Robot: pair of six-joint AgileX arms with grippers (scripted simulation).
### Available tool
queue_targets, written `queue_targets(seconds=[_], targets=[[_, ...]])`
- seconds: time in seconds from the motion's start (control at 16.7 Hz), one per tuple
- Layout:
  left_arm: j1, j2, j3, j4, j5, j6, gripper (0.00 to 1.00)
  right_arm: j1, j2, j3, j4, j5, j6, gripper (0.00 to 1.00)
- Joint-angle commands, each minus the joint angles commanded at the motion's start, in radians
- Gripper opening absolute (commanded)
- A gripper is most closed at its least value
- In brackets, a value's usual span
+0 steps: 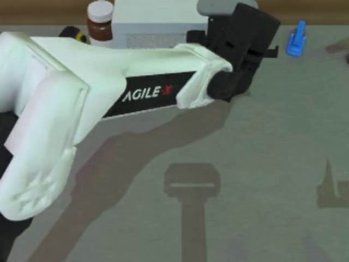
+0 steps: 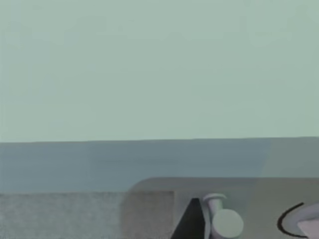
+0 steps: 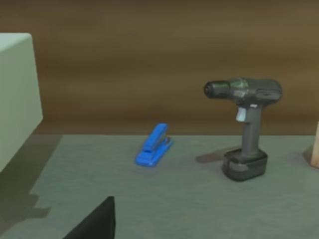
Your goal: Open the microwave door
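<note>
So the left arm (image 1: 82,103) stretches from about 9 o'clock across to 1 o'clock in the top view, and its black left gripper (image 1: 240,49) ends up right against the front of the microwave (image 1: 158,22), which sits at 12 o'clock along the far edge. A brown jar (image 1: 100,22) with a white lid stands just left of the microwave, around 11 o'clock. Can't tell if the fingers are spread or pressed together, the wrist blocks them. The left wrist view shows the microwave door (image 2: 60,214) with its speckled mesh window, a grey knob (image 2: 227,223) beside it. At 1 o'clock lies a blue stapler (image 1: 296,39). The right wrist view also catches a cordless drill (image 3: 246,129) standing upright, right of the stapler.
</note>
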Motion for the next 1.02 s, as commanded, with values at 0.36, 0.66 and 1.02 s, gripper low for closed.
queue_targets(seconds=[0.36,0.66,1.02], targets=[[-0.058,0.006,0.028,-0.065,0.019,-0.019,0.00,0.000,0.000,0.000,0.000,0.000,0.000,1.00],[-0.038,0.119,0.304,-0.379,0.094,-0.089,0.00,0.000,0.000,0.000,0.000,0.000,0.000,1.00],[0.003,0.259,0.711,-0.912,0.226,-0.195,0.00,0.000,0.000,0.000,0.000,0.000,0.000,1.00]])
